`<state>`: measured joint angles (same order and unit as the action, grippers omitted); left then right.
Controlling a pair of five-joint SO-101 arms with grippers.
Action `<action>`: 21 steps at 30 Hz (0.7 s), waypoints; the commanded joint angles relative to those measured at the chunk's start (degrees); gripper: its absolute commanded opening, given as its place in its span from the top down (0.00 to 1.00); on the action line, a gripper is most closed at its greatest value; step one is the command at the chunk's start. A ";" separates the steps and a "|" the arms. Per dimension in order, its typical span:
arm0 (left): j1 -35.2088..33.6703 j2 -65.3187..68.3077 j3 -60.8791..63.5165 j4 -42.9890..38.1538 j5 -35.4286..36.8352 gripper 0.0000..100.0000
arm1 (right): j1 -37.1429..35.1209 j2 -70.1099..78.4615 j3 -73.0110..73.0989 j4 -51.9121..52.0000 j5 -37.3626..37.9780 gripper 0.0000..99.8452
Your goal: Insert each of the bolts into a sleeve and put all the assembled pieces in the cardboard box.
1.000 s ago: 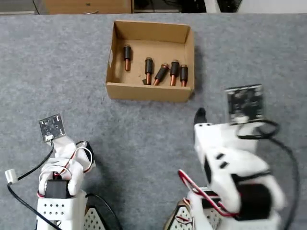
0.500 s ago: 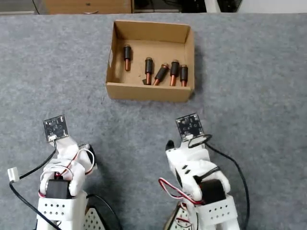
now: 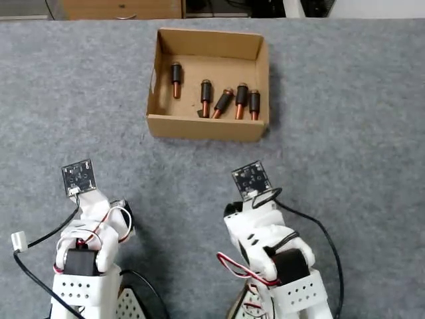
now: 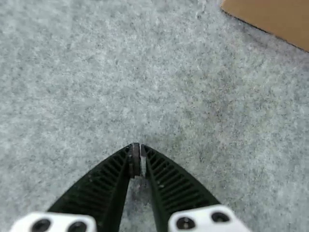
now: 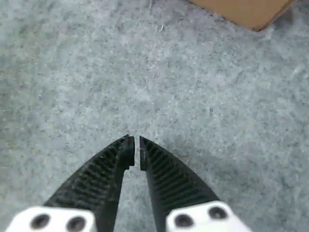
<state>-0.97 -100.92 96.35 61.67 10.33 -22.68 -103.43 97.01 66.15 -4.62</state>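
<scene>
- Now we see five black-sleeved copper bolts (image 3: pixel 223 102) lying inside the open brown cardboard box (image 3: pixel 207 127).
- We find the left hand (image 4: pixel 135 159) closed and the right hand (image 5: pixel 133 153) nearly closed, both holding nothing, above the grey table (image 3: pixel 358 133).

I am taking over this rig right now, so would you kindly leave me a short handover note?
Left gripper: shut, empty, above the grey mat.
Right gripper: shut, empty, above the mat, short of the cardboard box.
Things: five assembled pieces lie inside the box, four close together and one apart.
Done: every piece in view is assembled and boxed.
Left: probably nothing; just confirm that five is the full count.
</scene>
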 commanded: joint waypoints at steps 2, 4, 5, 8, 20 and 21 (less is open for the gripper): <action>0.62 -1.54 0.62 0.18 -0.62 0.98 | -0.66 -4.79 -0.13 3.69 0.70 0.99; 0.62 -1.54 0.62 0.18 -0.62 0.98 | -0.66 -4.88 -0.13 7.65 0.70 0.99; 0.62 -1.54 0.62 0.18 -0.62 0.98 | -0.66 -4.97 -0.13 9.14 0.79 0.99; 0.62 -1.54 0.62 0.62 -0.62 0.98 | -0.66 -4.97 -0.13 8.70 0.79 0.99; 0.79 -1.54 0.62 1.14 -0.62 0.98 | -0.66 -4.97 -0.13 8.70 0.79 0.99; 0.79 -1.54 0.62 1.14 -0.62 0.98 | -0.66 -4.97 -0.13 8.70 0.79 0.99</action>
<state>-0.97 -100.92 96.35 62.64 10.33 -22.86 -103.43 97.01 74.51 -4.53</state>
